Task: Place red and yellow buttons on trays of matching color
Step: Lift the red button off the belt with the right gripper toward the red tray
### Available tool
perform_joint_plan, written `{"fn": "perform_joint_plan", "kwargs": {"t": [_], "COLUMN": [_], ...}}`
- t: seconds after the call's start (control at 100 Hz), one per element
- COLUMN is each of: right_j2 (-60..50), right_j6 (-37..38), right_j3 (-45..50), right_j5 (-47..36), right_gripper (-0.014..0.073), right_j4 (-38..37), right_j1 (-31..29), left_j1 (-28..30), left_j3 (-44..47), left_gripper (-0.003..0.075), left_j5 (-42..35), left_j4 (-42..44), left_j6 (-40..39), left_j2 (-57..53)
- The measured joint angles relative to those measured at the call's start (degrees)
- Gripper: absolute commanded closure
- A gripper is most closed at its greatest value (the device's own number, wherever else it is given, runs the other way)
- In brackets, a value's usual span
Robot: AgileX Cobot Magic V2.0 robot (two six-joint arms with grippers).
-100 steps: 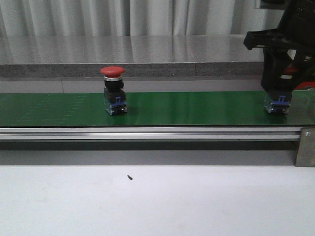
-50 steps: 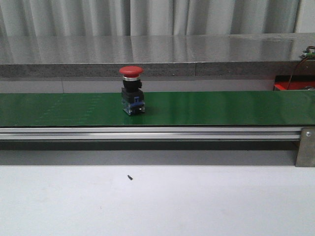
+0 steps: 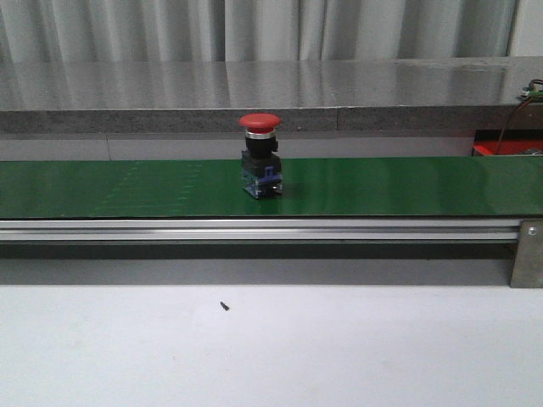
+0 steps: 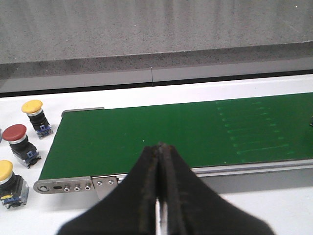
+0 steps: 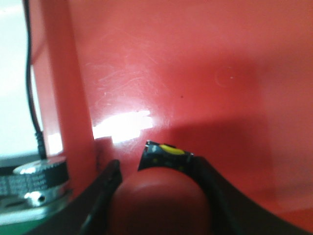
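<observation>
So there's a red button (image 3: 260, 155) standing upright on the green belt (image 3: 407, 186), roughly in the middle of the front view, mushroom cap up top, black body and a blue bit at the base. Nothing is touching it, and neither arm shows from the front. The belt runs across on a silver rail (image 3: 254, 230), with the pale surface (image 3: 271, 348) in front and a tiny dark speck (image 3: 224, 306) lying on it.

The left claw (image 4: 160, 186) hangs over the near edge of the belt's end, its two black fingers (image 4: 142, 196) pressed flat together with nothing between them. Off that end of the belt, on the white surface, a few spare buttons sit apart from each other: a yellow button (image 4: 36, 117) furthest back, another red one (image 4: 19, 145) closer, and a second yellow one (image 4: 9, 182) at the frame's edge.

The right claw (image 5: 159, 196) is over the red tray (image 5: 195, 73), clamped on a red-capped button (image 5: 159, 203). The cap fills the gap between the fingers, and a dark part with a yellow spot pokes out just past it. Can't tell if it's touching the tray floor or just above it.
</observation>
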Motion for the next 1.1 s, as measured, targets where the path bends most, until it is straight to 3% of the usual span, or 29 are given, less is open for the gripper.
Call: {"fn": "perform_joint_plan", "kwargs": {"t": [0.22,0.41,0.51,0.83,1.1], "right_j2": [3.15,3.27,3.13,-6.00,-17.88], "right_j6": [-0.09,-0.09,-0.09,-4.40,-11.22], "right_j3": [0.00,-0.47,-0.47,-0.47,6.22], "right_j5": [-0.36,-0.01,0.12,5.33,8.95], "right_gripper": [0.0389,0.0097,0.0018,0.0015,0.0015], "right_j4": [0.37,0.60,0.60,1.35,8.87], "right_j1": [0.00,0.00,0.00,0.47,2.13], "left_j1": [0.00,0.00,0.00,0.00,0.00], "left_j3": [0.00,0.00,0.00,0.00,0.00], "left_gripper": [0.0740,0.0740,0.0740,0.0740,0.0740], "left_j5": [0.08,0.08,0.08,0.08,0.08], "left_j4": [0.00,0.00,0.00,0.00,0.00], "left_j6": [0.00,0.00,0.00,0.00,0.00], "left_j2": [0.00,0.00,0.00,0.00,0.00]}}
